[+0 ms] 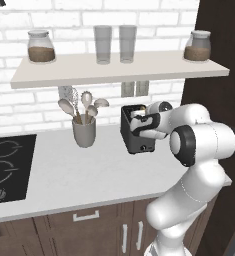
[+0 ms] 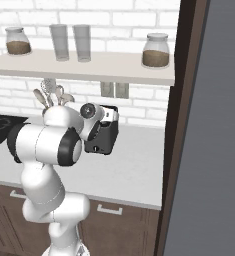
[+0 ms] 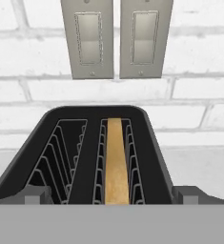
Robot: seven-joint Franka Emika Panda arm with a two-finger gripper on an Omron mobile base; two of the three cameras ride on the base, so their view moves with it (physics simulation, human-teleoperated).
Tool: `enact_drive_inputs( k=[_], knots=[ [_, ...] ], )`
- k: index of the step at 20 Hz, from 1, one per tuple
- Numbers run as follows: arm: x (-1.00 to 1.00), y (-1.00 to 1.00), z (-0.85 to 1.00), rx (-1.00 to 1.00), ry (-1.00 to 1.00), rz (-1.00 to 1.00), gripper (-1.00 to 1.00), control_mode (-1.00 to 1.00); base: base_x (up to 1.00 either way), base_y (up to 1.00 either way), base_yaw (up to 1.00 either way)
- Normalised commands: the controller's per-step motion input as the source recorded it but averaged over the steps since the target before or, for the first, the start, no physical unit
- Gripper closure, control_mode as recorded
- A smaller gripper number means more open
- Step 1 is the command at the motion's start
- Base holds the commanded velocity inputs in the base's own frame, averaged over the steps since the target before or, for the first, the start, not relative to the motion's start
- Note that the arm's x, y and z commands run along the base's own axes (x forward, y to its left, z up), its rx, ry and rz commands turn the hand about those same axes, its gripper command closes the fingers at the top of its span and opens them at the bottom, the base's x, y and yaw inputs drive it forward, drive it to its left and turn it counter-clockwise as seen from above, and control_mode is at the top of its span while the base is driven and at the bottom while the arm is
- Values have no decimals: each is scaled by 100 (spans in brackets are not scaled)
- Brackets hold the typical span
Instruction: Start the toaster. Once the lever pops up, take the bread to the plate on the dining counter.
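Taking the small black boxy toaster (image 1: 135, 136) as the landmark, the scene ran left to right along the white worktop (image 1: 84, 172). Far to its left lay the flat black cooktop (image 1: 8, 167), set into the worktop. Nearer on the left stood a grey cylindrical holder of pale spoons and a whisk (image 1: 84, 131), apart from the toaster. Above that, the pale shelf (image 1: 114, 69) carried a glass jar of brown grains (image 1: 40, 46) at its left end, two clear tumblers (image 1: 115, 44) almost over the toaster, and a second glass jar of brown grains (image 1: 197, 47) off to the toaster's right.

On the white brick wall directly behind and above the toaster sat two grey wall plates (image 3: 116, 38), side by side. The toaster itself stood near the wall on the worktop. In the hand view its two slots opened upward; the left slot showed bare wire guides, and the tan bread slice (image 3: 117, 162) stood on edge in the right slot, sunk between the guides.

The white arm's two-finger gripper (image 1: 139, 120) hovered just over the toaster's top, its jaws spread wide and gripping nothing, one dark fingertip (image 3: 35, 195) at each side of the toaster's near end. To the toaster's right rose a dark brown tall panel (image 2: 181, 125).
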Motion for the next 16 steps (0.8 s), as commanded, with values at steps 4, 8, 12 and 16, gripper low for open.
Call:
enact_drive_inputs(
  k=[4,8,12,16],
  knots=[
    [0,0,0,0,0,0,-100,-100,0,0,0],
    [0,0,0,0,0,0,100,-100,0,0,0],
    [0,0,0,0,0,0,100,-100,0,0,0],
    [0,0,0,0,0,0,100,-100,0,0,0]
  ],
)
